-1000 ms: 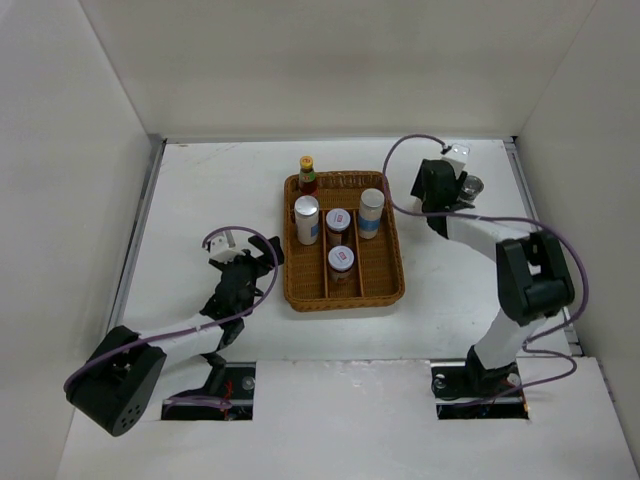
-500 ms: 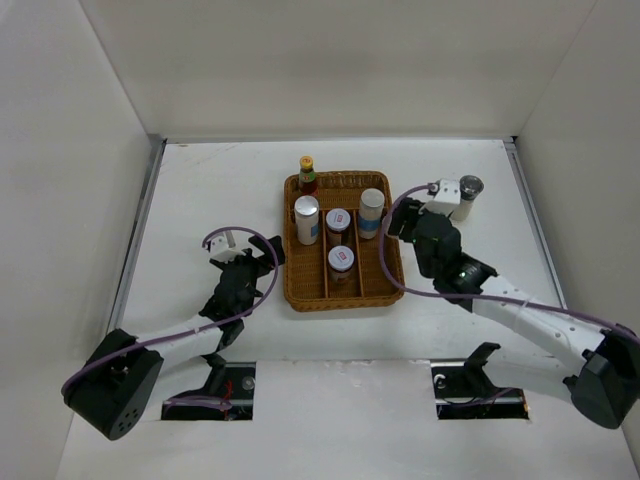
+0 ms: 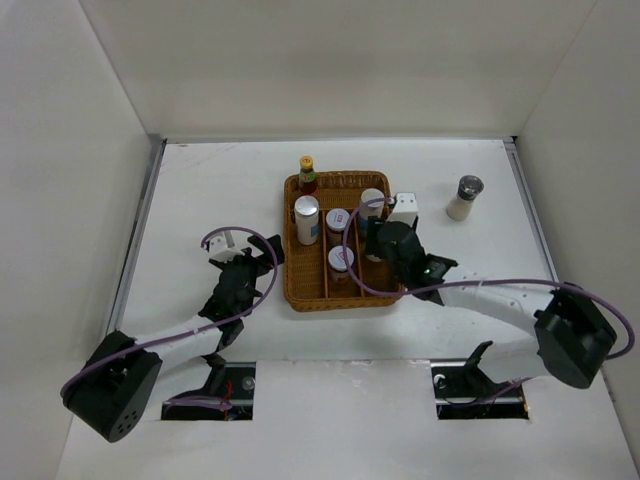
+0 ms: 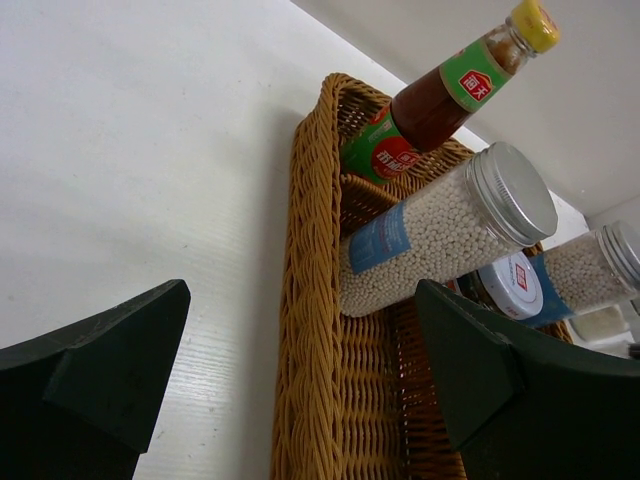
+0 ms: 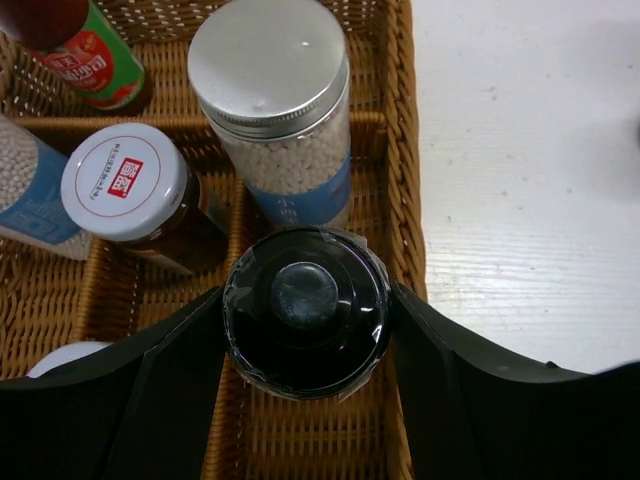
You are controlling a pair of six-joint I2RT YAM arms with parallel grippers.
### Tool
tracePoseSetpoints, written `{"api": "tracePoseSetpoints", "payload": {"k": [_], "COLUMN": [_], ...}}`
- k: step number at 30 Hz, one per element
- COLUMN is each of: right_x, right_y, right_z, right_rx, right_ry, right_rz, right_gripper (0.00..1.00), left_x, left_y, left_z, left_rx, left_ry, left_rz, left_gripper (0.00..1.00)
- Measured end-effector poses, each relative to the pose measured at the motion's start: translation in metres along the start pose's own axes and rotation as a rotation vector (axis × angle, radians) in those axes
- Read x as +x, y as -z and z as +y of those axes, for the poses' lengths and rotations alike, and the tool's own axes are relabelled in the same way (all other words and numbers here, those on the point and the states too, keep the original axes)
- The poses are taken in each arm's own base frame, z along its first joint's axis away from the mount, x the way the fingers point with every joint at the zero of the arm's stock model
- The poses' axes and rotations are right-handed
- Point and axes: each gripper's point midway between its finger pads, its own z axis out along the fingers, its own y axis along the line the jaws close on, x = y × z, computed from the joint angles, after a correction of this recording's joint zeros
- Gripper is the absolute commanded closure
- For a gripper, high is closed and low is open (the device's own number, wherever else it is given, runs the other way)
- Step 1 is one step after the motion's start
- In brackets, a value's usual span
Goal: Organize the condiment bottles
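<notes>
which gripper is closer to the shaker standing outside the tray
Right. The right gripper, holding a dark bottle, is over the tray's right side, near the shaker. The left gripper is beyond the tray's left edge, much farther.

Tray [image 3: 340, 302]: brown wicker weave. Sauce bottle [image 3: 307, 175]: red, green-red label, yellow cap. White cylinders [image 3: 306, 220]: white beads, blue labels, silver lids. Short jars [image 3: 338, 222]: white lids with a red mark. Dark bottle [image 5: 306, 312]: glossy black cap. Shaker [image 3: 463, 200]: beige, grey top. Tabletop [image 3: 200, 190]: white. My jaws: dark green-black.
</notes>
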Motion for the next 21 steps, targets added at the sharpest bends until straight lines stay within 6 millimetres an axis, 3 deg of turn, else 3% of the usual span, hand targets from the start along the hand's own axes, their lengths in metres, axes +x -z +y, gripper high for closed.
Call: {"api": "tracePoseSetpoints", "payload": {"k": [5, 9, 13, 15, 18, 21], "right_x": [0.010, 0.017, 0.013, 0.010, -0.008, -0.047], "right_y": [-0.021, -0.033, -0.036, -0.035, -0.023, 0.002], "right_z": [0.002, 0.001, 0.003, 0.004, 0.003, 0.000], "right_rx": [0.003, 0.018, 0.018, 0.013, 0.000, -0.031], "right_ry": [-0.013, -0.008, -0.009, -0.005, -0.023, -0.090], "right_rz": [0.004, 0.003, -0.020, -0.028, -0.061, -0.147], "right_gripper": [0.48, 0.34, 0.17, 0.14, 0.11, 0.08], "left_x": [0.000, 0.000, 0.000, 0.000, 0.001, 0.001], "left_y": [0.000, 0.000, 0.000, 0.000, 0.000, 0.000], "left_z": [0.000, 0.000, 0.000, 0.000, 0.000, 0.001], "left_rx": [-0.001, 0.000, 0.001, 0.000, 0.000, -0.001], "left_ry": [0.000, 0.000, 0.000, -0.001, -0.001, -0.002], "left_rz": [0.000, 0.002, 0.002, 0.003, 0.003, 0.005], "left_gripper": [0.00, 0.00, 0.00, 0.00, 0.00, 0.00]}}
